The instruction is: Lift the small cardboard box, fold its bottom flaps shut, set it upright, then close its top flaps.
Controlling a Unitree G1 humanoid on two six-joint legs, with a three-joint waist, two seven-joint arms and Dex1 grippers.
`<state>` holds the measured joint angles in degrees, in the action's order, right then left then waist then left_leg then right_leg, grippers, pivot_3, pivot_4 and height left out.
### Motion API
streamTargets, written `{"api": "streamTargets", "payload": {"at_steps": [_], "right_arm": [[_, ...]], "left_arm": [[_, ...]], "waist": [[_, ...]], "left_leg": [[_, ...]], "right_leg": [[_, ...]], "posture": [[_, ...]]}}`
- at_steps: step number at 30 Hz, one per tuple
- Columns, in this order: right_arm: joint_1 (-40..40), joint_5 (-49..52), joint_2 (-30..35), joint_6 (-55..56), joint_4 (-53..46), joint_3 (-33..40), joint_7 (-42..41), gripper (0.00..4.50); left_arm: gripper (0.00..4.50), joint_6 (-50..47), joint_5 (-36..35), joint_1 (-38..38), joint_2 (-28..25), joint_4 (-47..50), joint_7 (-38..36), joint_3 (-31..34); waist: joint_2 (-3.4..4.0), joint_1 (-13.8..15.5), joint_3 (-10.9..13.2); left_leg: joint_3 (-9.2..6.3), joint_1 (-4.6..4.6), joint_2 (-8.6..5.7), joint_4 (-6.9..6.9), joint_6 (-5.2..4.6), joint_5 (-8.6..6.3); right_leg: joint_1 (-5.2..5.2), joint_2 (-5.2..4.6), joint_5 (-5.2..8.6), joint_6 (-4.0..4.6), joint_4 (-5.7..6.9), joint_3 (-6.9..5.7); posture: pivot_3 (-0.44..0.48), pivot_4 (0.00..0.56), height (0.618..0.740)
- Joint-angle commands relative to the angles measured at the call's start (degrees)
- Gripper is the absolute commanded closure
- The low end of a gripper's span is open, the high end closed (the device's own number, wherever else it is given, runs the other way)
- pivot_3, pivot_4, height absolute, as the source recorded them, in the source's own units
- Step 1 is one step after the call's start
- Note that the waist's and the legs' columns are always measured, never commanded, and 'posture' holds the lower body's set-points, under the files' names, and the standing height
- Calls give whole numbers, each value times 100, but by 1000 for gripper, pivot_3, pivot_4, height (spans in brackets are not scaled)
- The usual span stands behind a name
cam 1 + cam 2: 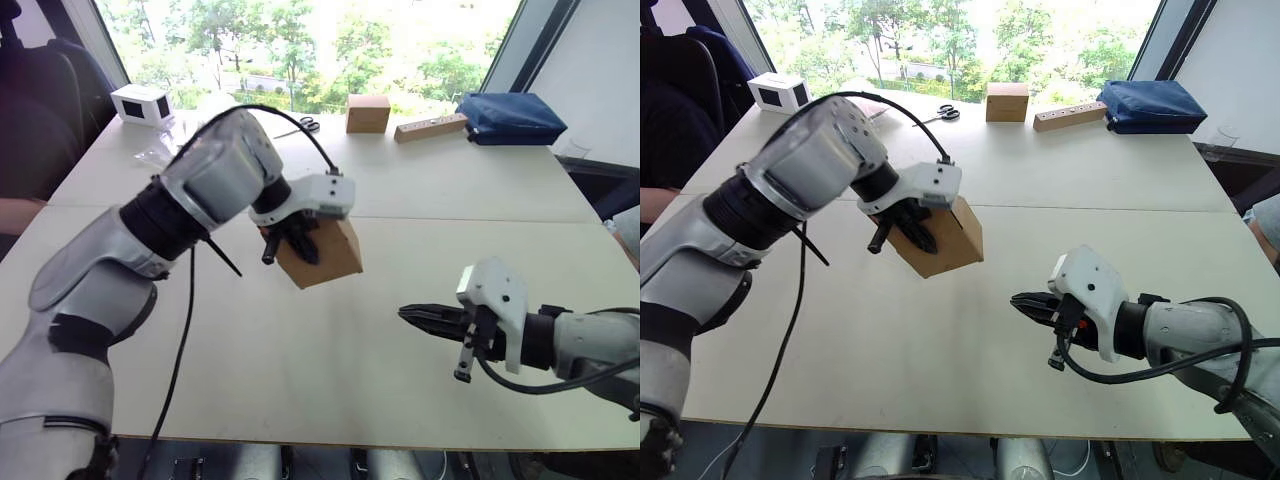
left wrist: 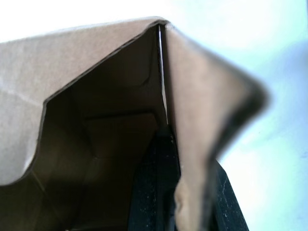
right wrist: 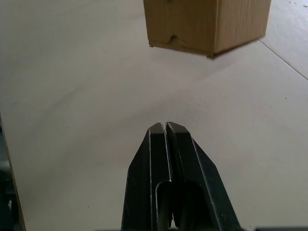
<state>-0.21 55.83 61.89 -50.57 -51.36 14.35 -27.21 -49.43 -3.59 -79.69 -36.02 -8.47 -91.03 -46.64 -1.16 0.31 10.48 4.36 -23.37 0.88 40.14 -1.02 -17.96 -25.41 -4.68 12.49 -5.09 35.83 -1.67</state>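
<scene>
Windows with green trees behind them run along the far side of a pale bench (image 1: pixel 420 330) that carries only a few things at its far edge: a white box with dark panels (image 1: pixel 140 103) at far left, scissors (image 1: pixel 308 124), a squarer brown box (image 1: pixel 368 113), a wooden strip with holes (image 1: pixel 430 127) and a blue bag (image 1: pixel 510 117) at far right.

Left of centre, the small cardboard box (image 1: pixel 322 254) hangs tilted above the bench, not touching it, held by the left tool (image 1: pixel 292 240). In the left wrist view one black finger (image 2: pixel 156 187) lies inside the open box against a wall and the other outside it, so the tool is clamped on that single wall. That pinch keeps an open end facing the wrist and the rest of the box free for the other arm, which suits folding flaps in mid-air. Which end faces the wrist I cannot say for sure, as the box sits so close to that camera.

Nearer and to the right, the right tool (image 1: pixel 420 316) floats low over the bench, well apart from the box, its two fingers pressed together and empty. It points toward the box, whose lower edge shows a notched flap (image 3: pixel 174 41) in its wrist view; a closed tip would serve as a pusher for flaps.
</scene>
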Motion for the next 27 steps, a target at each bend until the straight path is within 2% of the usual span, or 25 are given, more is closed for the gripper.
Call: {"api": "streamTargets", "payload": {"at_steps": [1,6,11,14,18,19,20,21,22,23,24,27], "right_arm": [[-42,-220,-107,-61,-273,-207,293,4459],[-407,-300,-393,-235,-192,-540,683,4459],[-536,-416,-487,-321,-72,-643,699,4459],[-558,-500,-534,-309,-16,-668,662,4500],[-554,-665,-600,-271,44,-745,598,4500],[-552,-700,-623,-265,51,-759,585,4500],[-550,-730,-644,-263,54,-766,571,4500],[-549,-750,-660,-265,54,-768,559,4500],[-543,-778,-683,-263,56,-769,540,4500],[-546,-805,-702,-263,65,-772,518,4500],[-516,-851,-725,-247,72,-781,488,4500],[-436,-1004,-753,-151,155,-814,331,4500]], "left_arm": [[4500,365,389,148,84,106,98,-175],[4500,498,731,190,422,-95,136,-374],[4500,370,847,120,537,8,-114,-510],[3773,212,854,84,576,67,-147,-579],[2058,13,789,27,683,77,-147,-540],[1853,-44,786,6,727,55,-147,-508],[1291,-81,785,-7,754,39,-147,-487],[1058,-101,786,-14,768,32,-147,-477],[473,-182,778,-43,807,-8,-147,-460],[169,-232,775,-66,838,-49,-147,-450],[26,-293,717,-167,892,-156,-147,-383],[26,-407,418,-548,906,-472,-147,-188]], "waist": [[1,29,0],[-1,55,1],[-1,46,0],[0,47,0],[0,46,0],[0,47,0],[0,47,0],[0,47,0],[0,45,0],[0,44,0],[0,44,0],[0,45,0]], "left_leg": [[0,0,0,0,0,0],[-1,-3,0,7,0,1],[-1,-4,-1,9,-3,-2],[-1,-3,-1,9,-3,-1],[-1,-3,-1,9,-3,-1],[-1,-3,-1,9,-3,-1],[-1,-3,-1,9,-3,-1],[-1,-3,-2,9,-3,-1],[-2,-3,-1,9,-3,-1],[-1,-3,-2,9,-3,-1],[-2,-3,-2,9,-3,-1],[-2,-3,-2,9,-3,-1]], "right_leg": [[0,0,0,0,0,0],[0,0,-1,0,3,-1],[2,-1,0,1,-3,-1],[2,-1,-1,0,1,-2],[2,-1,-2,-3,2,-1],[2,-1,-6,-10,2,-1],[2,-1,-8,-13,2,-1],[2,-1,-8,-14,2,-1],[2,-1,-9,-15,2,-1],[2,-1,-9,-15,2,-1],[2,0,-9,-15,3,-1],[2,-1,-9,-15,4,-2]], "posture": [[0,150,740],[0,150,740],[0,150,740],[0,150,740],[0,150,740],[0,150,740],[0,150,740],[0,150,740],[0,150,740],[0,150,740],[0,150,740],[0,150,740]]}}
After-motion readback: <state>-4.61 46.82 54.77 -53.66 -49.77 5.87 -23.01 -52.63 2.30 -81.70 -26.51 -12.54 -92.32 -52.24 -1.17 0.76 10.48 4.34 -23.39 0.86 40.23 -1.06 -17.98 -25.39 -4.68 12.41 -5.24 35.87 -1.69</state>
